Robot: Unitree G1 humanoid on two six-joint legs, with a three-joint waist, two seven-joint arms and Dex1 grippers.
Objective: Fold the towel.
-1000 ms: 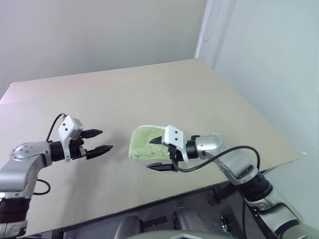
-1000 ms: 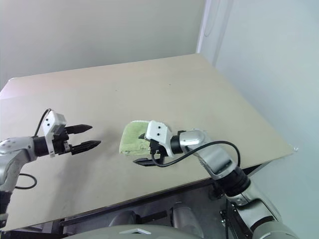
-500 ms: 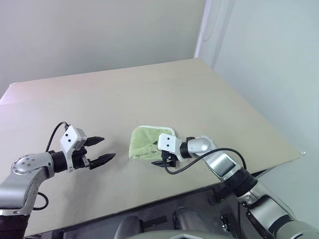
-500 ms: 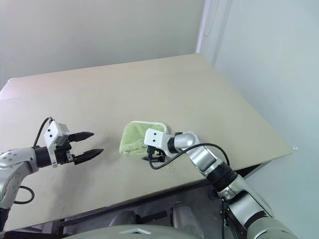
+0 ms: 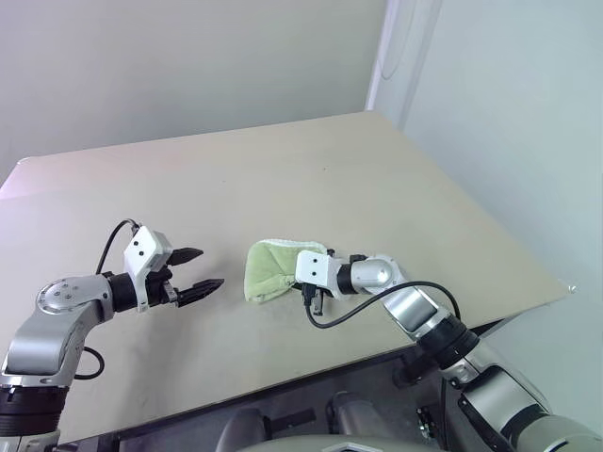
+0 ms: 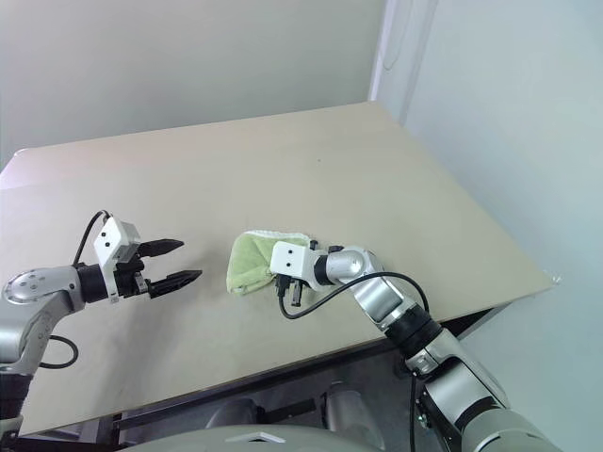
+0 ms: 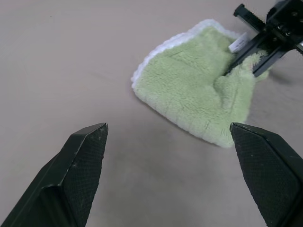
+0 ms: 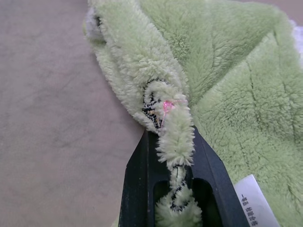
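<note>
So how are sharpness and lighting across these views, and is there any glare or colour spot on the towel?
Head views: soft, even light, faint shadows under the arms, no glare on the table. Left wrist view: the towel is crisp, the left gripper fingers loom large at the edge. Right wrist view: the pile is sharp, and a small pink-red spot sits on the fold pinched by the right gripper.

Right end effector (image 6: 288, 284) pinching towel (image 6: 251, 261) edge — left end effector (image 6: 173, 265) spread, apart.

Head stereo looks down over table (image 5: 396, 179); wrist cams close, sharing towel (image 7: 199, 101)
</note>
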